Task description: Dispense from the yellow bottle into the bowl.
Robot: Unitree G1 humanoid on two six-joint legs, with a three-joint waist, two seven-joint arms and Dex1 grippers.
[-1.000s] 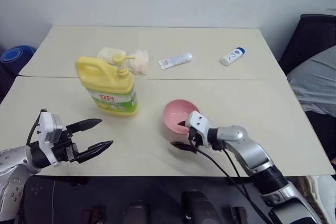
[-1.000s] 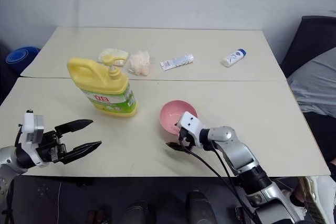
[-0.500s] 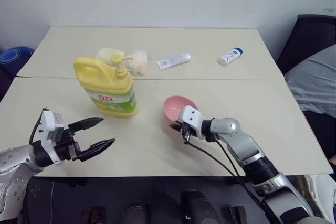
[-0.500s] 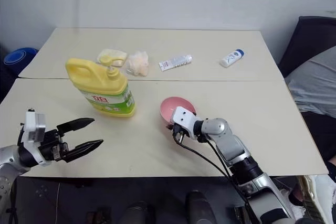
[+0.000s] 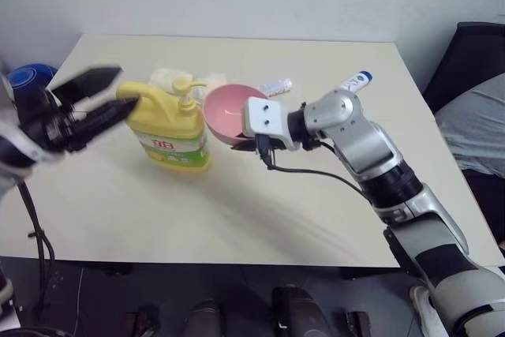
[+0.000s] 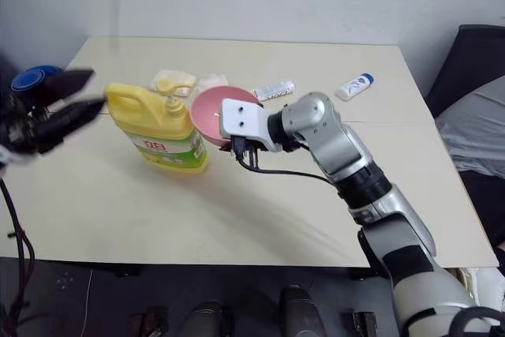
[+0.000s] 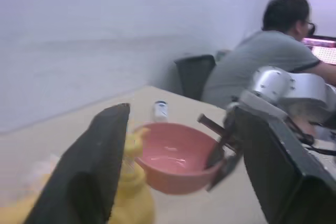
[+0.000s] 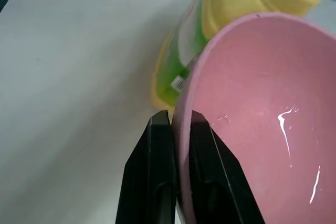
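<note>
The bowl (image 5: 229, 114) is being gripped at its rim by the closed fingers (image 8: 157, 171) of the right gripper (image 5: 263, 144) and is being held tilted in the air just beside the pump top of the yellow bottle (image 5: 168, 126), which is standing on the table (image 5: 237, 211) toward its left edge. The left gripper (image 5: 99, 99) is being held by the bottle's handle, fingers parted around nothing. Farther back, a small tube (image 5: 354, 83) is lying near the far right corner.
</note>
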